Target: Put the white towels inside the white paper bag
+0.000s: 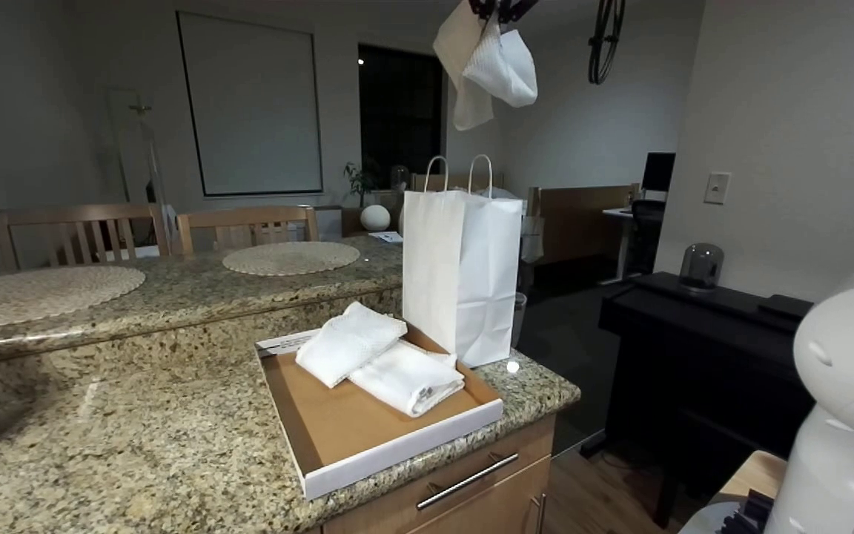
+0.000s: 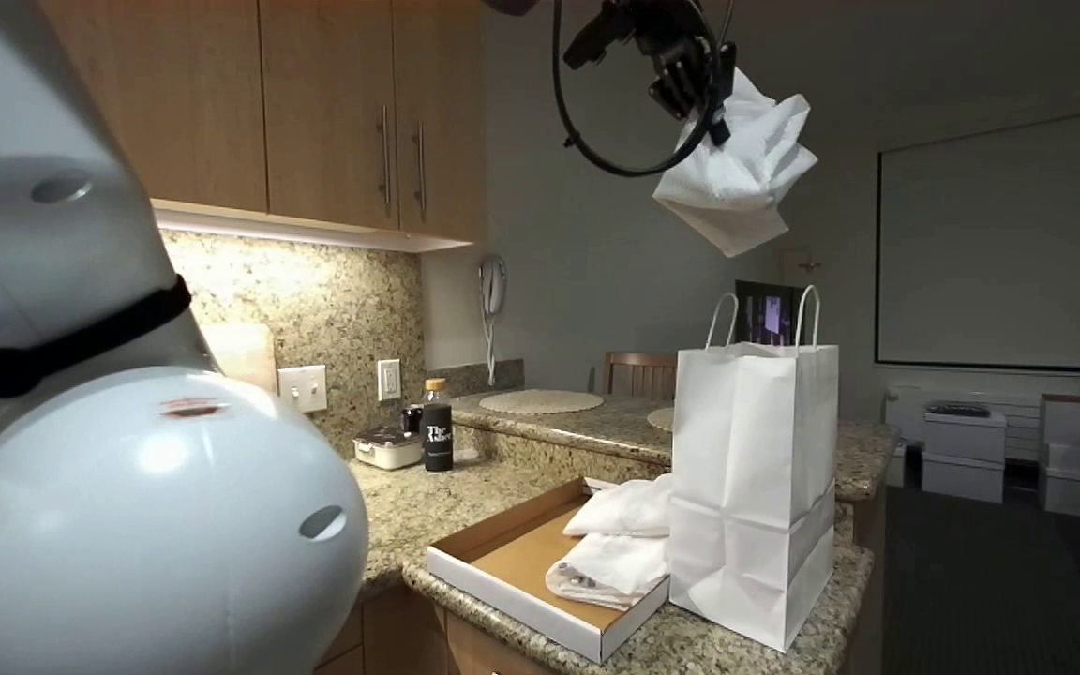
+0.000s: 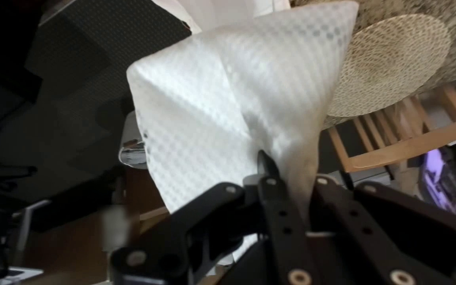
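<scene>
Cardboard tray (image 1: 323, 430) and granite ledge (image 1: 182, 285) crowd the bag (image 1: 464, 267), above whose handles (image 2: 816, 319) fingers (image 3: 271, 194) tightly pinch a towel (image 2: 737, 183).

In an exterior view I list one granite counter (image 1: 138, 445), lower left; on it, one shallow cardboard tray (image 1: 330, 426), lower centre; one white paper bag (image 1: 460, 274), upright, just right of centre. Raised ledge (image 1: 179, 285), mid-left: two woven placemats (image 1: 291, 257). In an exterior view I add on the counter, left of centre: dark bottle (image 2: 438, 441), pale box (image 2: 388, 455).
</scene>
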